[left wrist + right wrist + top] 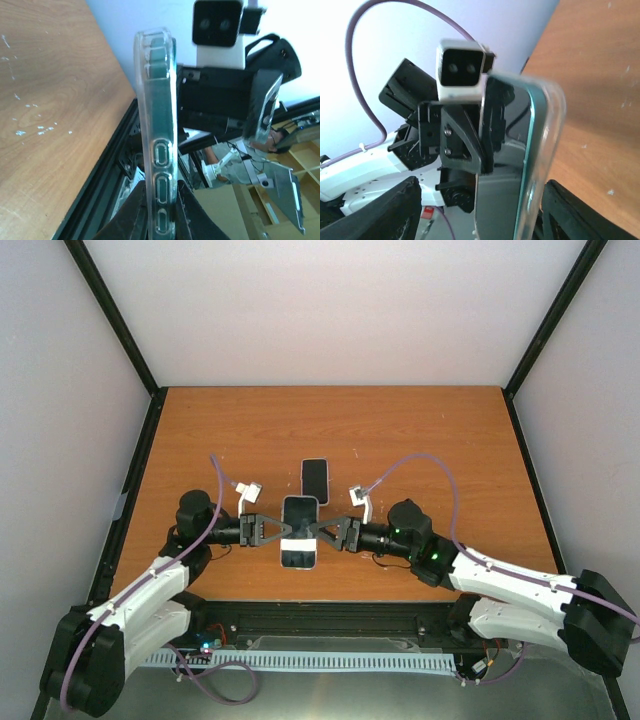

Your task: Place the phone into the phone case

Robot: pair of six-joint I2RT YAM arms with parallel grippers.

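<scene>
**Seating the phone: apparently done, not confirmed**

The phone [159, 70], teal at its edge, is seen inside the clear phone case [299, 532], which is held between both arms over the near part of the table [430, 430]. One side of the case is clenched by the left gripper [278, 530]. The right gripper [322, 531] is spread around the opposite side, and no firm pinch is shown. Insertion is judged largely complete; only pressing the corners home may be left. Whether every corner is seated cannot be made out. A dark slab [315, 480] lying just beyond is another phone.
</scene>
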